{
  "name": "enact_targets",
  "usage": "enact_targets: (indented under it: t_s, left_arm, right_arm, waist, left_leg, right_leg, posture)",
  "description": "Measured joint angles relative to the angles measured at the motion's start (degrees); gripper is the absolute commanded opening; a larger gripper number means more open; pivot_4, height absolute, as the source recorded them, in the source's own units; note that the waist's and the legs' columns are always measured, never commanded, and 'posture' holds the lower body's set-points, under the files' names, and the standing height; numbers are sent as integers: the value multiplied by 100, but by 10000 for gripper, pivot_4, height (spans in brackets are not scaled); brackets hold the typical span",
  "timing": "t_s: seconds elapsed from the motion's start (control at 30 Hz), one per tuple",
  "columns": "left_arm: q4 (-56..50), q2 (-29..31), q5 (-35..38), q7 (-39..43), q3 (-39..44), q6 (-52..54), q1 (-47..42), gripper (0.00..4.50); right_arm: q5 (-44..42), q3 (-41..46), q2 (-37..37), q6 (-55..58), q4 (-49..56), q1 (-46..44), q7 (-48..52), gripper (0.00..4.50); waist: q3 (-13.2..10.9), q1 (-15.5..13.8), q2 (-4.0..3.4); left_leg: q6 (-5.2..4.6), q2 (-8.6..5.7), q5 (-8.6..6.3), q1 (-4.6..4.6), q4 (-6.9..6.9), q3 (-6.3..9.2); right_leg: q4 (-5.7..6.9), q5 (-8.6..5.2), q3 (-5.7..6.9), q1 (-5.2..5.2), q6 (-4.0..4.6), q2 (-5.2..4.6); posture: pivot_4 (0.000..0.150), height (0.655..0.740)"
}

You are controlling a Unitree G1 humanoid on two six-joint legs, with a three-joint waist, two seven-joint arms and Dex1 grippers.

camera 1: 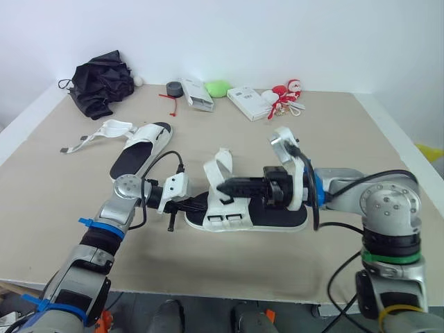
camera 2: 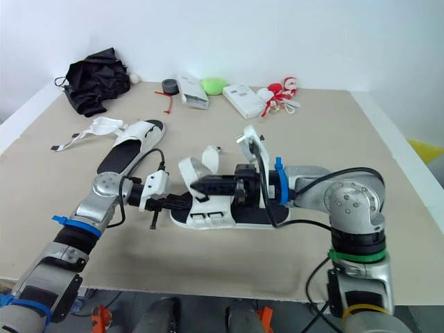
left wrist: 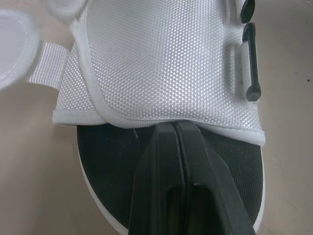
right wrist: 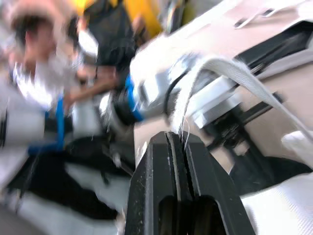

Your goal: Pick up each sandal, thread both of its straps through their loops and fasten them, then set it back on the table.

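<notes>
— Two sandals, is that right? Where do they lie?

— Yes, both on the tabletop (camera 1: 55, 146). The near sandal (camera 1: 270, 217) sits flat close to the front edge, about midway along it, with both grippers on it. The far sandal (camera 1: 142, 154) lies towards the left edge, further back, with its straps loose and trailing out towards that edge.

— What is the right gripper (right wrist: 177, 136) doing?

— Its fingers are pressed together on a white webbing strap (right wrist: 230, 71) of the near sandal. The strap runs out from between the tips and stands up in an arch above the footbed.

— And the left gripper (left wrist: 174, 126)?

— It reaches in from the sandal's end nearest the left edge. Its fingers are together and lie low over the black footbed (left wrist: 107, 166), with the tips right against the hem of the white mesh flap (left wrist: 156, 63). I cannot tell whether the hem is pinched between them. A black loop bar (left wrist: 251, 63) sits at the flap's side.

— Is anything else on the tabletop?

— A row of things along the back edge. A black fabric bundle (camera 1: 100, 87) lies in the back left corner. Then come a roll of black tape (camera 1: 174, 89), a white box (camera 1: 196, 94), a green object (camera 1: 217, 87), a second white box (camera 1: 248, 103) and a red-and-white plush toy (camera 1: 286, 94). All are well apart from both sandals.
</notes>
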State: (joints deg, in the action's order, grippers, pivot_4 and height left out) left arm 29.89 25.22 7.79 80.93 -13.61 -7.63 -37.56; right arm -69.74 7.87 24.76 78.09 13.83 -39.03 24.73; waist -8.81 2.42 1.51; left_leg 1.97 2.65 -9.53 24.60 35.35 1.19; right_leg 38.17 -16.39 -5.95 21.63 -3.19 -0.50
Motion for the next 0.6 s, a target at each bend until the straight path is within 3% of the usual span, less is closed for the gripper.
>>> enact_targets:
  t_s: [0.3, 0.4, 0.6]
  left_arm:
    - [-1, -3, 1, -9, 1, 1, 4, 0]
    - [4, 2, 1, -21, 3, 1, 9, 0]
    - [5, 10, 2, 8, 4, 0, 2, 0]
  right_arm:
    - [-600, 625, -686, 516, -383, 768, -2489, 439]
    - [-1295, 804, -675, 410, -392, 889, -3159, 439]
    - [-3526, 467, -115, -823, -335, 1259, -4932, 439]
  waist:
    - [3, 1, -2]
    - [3, 6, -2]
    - [3, 16, -2]
  left_leg:
    - [0, 0, 0, 3, 0, 1]
    - [-2, 2, 1, 2, 0, 3]
    - [-5, 1, 0, 3, -1, 1]
  right_leg:
    - [-1, -1, 0, 0, -1, 0]
    - [-1, 0, 2, -1, 0, 0]
    - [-3, -4, -1, -2, 4, 0]
  posture:
    - [1500, 7380]
    - [1500, 7380]
    - [1500, 7380]
